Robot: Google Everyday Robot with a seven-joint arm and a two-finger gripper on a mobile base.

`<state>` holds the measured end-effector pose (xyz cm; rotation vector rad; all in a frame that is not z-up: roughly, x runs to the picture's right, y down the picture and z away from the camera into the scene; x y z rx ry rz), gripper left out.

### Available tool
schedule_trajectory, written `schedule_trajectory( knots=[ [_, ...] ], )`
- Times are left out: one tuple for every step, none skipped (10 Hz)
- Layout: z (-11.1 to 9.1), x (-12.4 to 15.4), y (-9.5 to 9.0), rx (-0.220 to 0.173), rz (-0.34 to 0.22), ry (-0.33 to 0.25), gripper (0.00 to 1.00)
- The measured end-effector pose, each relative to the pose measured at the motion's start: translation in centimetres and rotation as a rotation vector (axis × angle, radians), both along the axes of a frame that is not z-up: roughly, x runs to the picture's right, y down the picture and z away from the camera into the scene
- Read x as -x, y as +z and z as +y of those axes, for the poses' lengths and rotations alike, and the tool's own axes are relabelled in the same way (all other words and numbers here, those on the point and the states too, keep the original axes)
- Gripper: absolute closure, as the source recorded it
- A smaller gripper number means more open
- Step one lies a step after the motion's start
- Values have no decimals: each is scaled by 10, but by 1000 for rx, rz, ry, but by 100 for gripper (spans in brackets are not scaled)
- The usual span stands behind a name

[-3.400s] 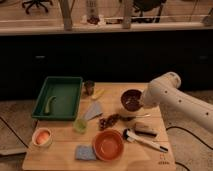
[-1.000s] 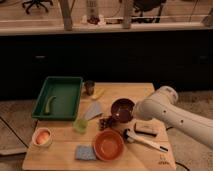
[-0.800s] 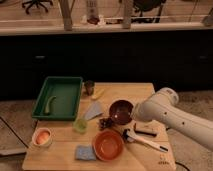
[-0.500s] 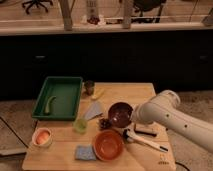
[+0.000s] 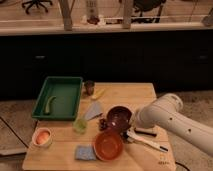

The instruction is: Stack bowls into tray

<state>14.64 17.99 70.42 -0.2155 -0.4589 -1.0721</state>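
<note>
A dark maroon bowl (image 5: 118, 117) hangs just above the middle of the wooden table (image 5: 135, 95). My gripper (image 5: 132, 120) is at the bowl's right rim, at the end of the white arm (image 5: 172, 122), and is shut on that rim. An orange bowl (image 5: 108, 145) sits at the front, just below the maroon one. A small pale bowl (image 5: 42, 137) with something orange inside sits at the front left. The green tray (image 5: 66, 86) lies at the table's left with a green item (image 5: 50, 104) in it.
A green cup (image 5: 80, 125), a grey cloth (image 5: 94, 110), a metal cup (image 5: 89, 87) and a yellow item (image 5: 99, 93) lie between tray and bowl. A blue sponge (image 5: 83, 152) is at the front. A white utensil (image 5: 146, 143) and a dark bar (image 5: 145, 132) lie under the arm.
The arm has carried the maroon bowl from the right side of the table forward and left, toward the orange bowl. Nothing else on the table has moved.
</note>
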Motion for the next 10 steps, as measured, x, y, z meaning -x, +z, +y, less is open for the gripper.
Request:
schedule_trajectory(
  knots=[
    [1,3,-1,1,-10,-9,99],
    [3,7,-3,2,-22,-19,99],
    [6,10,-3,4,-30,-25,99],
    [10,14,-4,6,-44,-35,99],
    [13,16,-5,7,-53,-40,99],
    [15,18,-6,8,-61,-46,99],
    [18,20,-8,9,-72,-55,99],
    [19,22,-9,9,-80,-62,99],
    [21,24,-10,8,-87,-68,99],
    [22,25,-10,9,-94,-74,99]
  ],
)
